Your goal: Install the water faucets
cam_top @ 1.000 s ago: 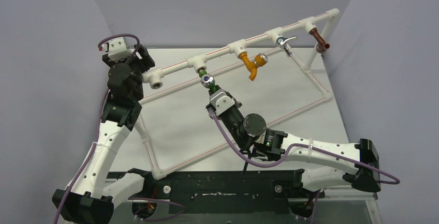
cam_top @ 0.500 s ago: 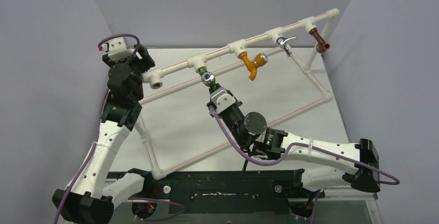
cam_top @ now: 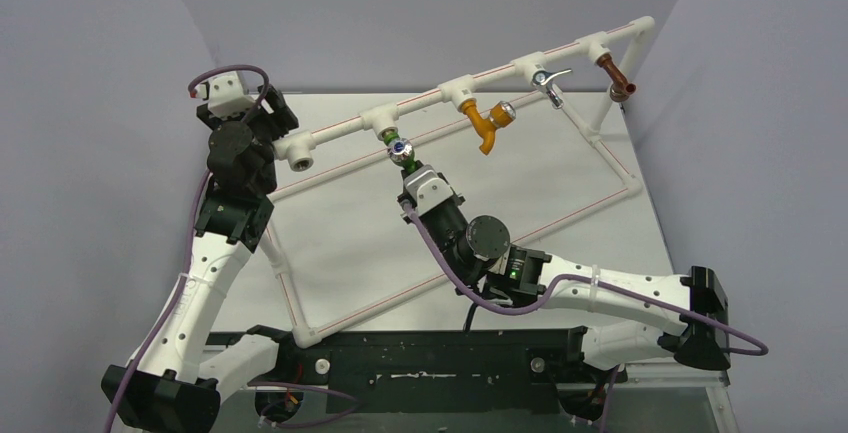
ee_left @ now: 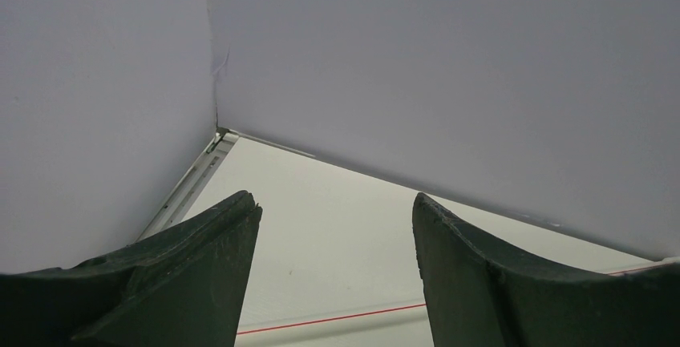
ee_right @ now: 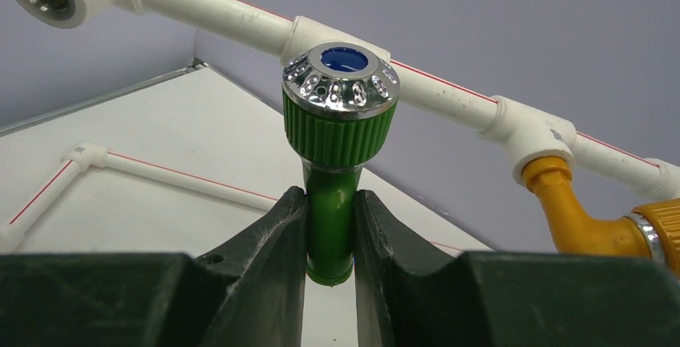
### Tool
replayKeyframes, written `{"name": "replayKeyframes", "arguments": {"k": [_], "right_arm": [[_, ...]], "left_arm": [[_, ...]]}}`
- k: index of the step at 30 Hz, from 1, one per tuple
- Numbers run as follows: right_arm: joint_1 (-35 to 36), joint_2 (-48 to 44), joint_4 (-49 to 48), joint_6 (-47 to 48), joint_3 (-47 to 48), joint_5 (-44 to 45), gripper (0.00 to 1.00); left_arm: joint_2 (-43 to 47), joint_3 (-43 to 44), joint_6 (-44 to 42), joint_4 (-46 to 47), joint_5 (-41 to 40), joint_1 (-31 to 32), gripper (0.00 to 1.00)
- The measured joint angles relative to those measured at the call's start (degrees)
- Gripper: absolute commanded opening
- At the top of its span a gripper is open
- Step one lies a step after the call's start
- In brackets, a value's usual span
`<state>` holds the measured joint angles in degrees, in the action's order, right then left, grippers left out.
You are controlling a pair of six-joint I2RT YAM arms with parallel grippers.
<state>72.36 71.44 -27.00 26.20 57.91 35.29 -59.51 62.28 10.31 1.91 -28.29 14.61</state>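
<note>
Far left first: zero change at the left gripper [ee_left: 337,283], parked by the open end of the white pipe [cam_top: 340,133], fingers roughly half spread with nothing visibly between them. Middle: right gripper [ee_right: 331,203] clamped tight on the spout of the green faucet [ee_right: 341,119], nudged a touch toward the tee [cam_top: 384,121] since a second ago. Faucet right under that tee, left of the orange tap [cam_top: 487,125].

I log green tap [ee_right: 330,203] as smooth glossy plastic, its knob [ee_right: 341,78] dimpled chrome; white pipe [ee_right: 216,6] looks matt, scuffed plastic.
</note>
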Motion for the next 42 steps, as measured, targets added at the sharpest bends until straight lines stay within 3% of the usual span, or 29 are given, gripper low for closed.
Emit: {"name": "replayKeyframes", "arguments": {"k": [23, 42], "right_arm": [[0.11, 1.77, -1.70, -12.33, 1.25, 2.97, 0.00], [-1.57, 1.22, -4.13, -33.27, -0.15, 3.43, 0.00]], "left_arm": [[-0.26, -0.11, 0.04, 0.81, -0.02, -0.48, 0.67], [-0.31, -0.26, 0.28, 1.42, -0.48, -0.48, 0.68]]}}
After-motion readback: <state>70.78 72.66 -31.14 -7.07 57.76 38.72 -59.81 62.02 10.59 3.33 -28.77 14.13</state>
